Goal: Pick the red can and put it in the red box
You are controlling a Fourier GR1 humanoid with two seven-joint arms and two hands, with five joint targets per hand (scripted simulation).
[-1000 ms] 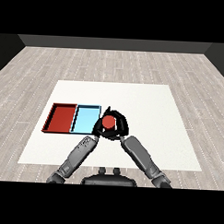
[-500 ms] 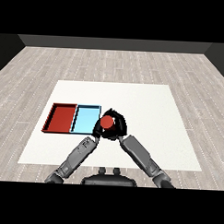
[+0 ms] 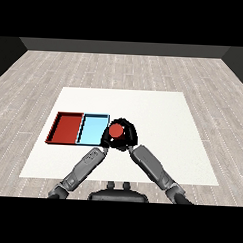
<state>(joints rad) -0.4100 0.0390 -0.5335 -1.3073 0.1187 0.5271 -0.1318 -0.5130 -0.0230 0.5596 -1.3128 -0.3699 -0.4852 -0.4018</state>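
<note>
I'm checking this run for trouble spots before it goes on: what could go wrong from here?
The right hand curls round the can just beside the blue tray, and the red tray lies beyond it. So the can could end up in the blue tray if let go early. The left hand sits close against the can, so the two hands might bump on the way across.

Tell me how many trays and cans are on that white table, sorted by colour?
Red tray: 1
Light blue tray: 1
Red can: 1, held in the right hand
Total: 3
</note>
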